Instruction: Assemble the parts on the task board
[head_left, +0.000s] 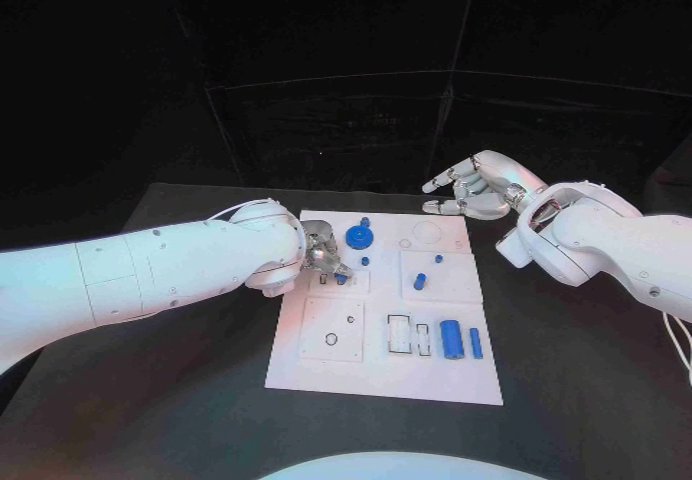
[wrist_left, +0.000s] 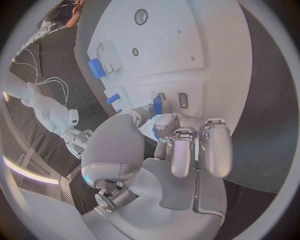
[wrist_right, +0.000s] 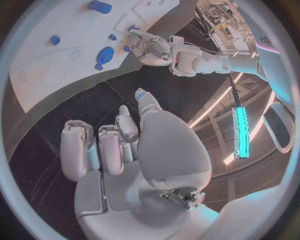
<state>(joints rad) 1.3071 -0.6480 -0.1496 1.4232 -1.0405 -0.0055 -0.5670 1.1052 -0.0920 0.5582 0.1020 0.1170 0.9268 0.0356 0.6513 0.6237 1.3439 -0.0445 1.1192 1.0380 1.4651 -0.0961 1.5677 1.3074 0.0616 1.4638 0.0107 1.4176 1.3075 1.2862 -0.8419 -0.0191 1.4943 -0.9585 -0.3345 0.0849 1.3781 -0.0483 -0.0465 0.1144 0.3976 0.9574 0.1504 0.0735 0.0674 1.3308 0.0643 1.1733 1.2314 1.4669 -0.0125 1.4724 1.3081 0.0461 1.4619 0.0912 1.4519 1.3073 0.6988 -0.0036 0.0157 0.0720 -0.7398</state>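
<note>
Nearest us, low on the white task board (head_left: 387, 375) in the middle of the black surface (head_left: 577, 380), we see a blue cylinder part (head_left: 451, 339) lying beside a thin blue bar (head_left: 476, 343). Further up, left of centre, our left hand (head_left: 320, 258) reaches onto the board, fingertips pinching a small blue part (wrist_left: 157, 105). Beyond it sits a round blue gear-like part (head_left: 358, 237), and at the upper right our right hand (head_left: 476, 186) hovers past the board's far edge, fingers loosely spread and holding nothing.
</note>
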